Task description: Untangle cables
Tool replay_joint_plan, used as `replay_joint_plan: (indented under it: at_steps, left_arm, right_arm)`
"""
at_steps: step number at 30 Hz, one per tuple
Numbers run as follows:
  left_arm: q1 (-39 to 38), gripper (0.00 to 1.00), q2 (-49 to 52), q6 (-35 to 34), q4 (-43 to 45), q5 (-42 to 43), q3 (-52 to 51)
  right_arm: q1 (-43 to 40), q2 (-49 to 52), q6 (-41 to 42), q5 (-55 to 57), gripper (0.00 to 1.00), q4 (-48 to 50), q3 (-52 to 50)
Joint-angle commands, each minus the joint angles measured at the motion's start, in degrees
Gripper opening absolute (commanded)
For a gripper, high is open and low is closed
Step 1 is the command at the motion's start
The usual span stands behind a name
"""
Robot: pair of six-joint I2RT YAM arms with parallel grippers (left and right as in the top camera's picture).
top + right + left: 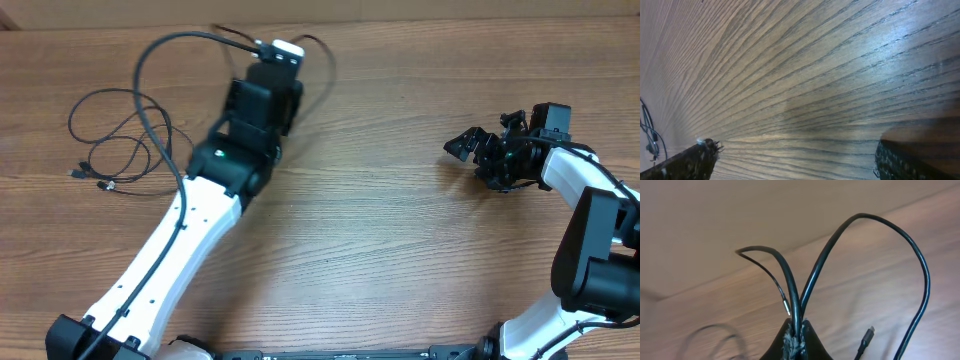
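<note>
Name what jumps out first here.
The left pincer, at the far edge of the table, is shut on black cable loops arching from it. A loose cable tangle lies far left on the table. The right pincer hangs wide open and empty at the right.

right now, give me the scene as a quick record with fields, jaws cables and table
left jaws: shut on the held cables, whose strands loop up and away from the tips
right jaws: open, nothing between them, only bare wood below
loose cables: thin loops lying on the left side of the table, plug ends on the wood
table: wood grain, bare between the two arms
task state: held cables look separated from the loose ones
</note>
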Motion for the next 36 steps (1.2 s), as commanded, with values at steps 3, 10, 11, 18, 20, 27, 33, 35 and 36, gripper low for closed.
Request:
replay_joint_plan:
  at_steps: [3, 10, 11, 18, 20, 27, 33, 35, 36]
  left_arm:
    - [7.45, 0.04, -1.27, 4.5, -0.87, -5.49, 0.13]
    - [18.93, 0.04, -0.39, 4.48, -5.46, 0.92, 0.13]
    - [20.44, 0.04, -0.02, 4.48, -6.16, 1.33, 0.13]
    - [32.0, 0.04, 4.81, 4.57, -8.98, 2.54, 0.13]
    - [34.25, 0.04, 6.19, 4.52, -9.86, 2.54, 0.13]
    - [39.89, 0.04, 9.16, 4.52, -9.49, 2.97, 0.13]
    - [44.04, 0.04, 10.03, 4.5, -8.55, 8.33, 0.13]
    - [45.62, 0.05, 10.1, 4.48, -8.26, 12.15, 0.13]
    - [46.34, 0.11, 10.1, 4.5, -8.09, 13.94, 0.13]
  right_arm:
    - [-0.07, 0.39, -0.2, 2.12, 1.0, -0.09, -0.72]
    - [-0.07, 0.39, -0.2, 2.12, 1.0, -0.09, -0.72]
    - [-0.07, 0.39, -0.2, 2.12, 1.0, -0.11, -0.72]
    - [-0.07, 0.39, -0.2, 2.12, 1.0, -0.09, -0.72]
    - [-0.07, 0.39, -0.2, 2.12, 1.0, -0.09, -0.72]
    - [-0.07, 0.39, -0.2, 2.12, 1.0, -0.09, -0.72]
    - [-0.07, 0.39, -0.2, 2.12, 1.0, -0.11, -0.72]
    - [-0.07, 0.39, -0.2, 2.12, 1.0, -0.09, -0.72]
    - [-0.07, 0.39, -0.2, 2.12, 1.0, -0.09, -0.72]
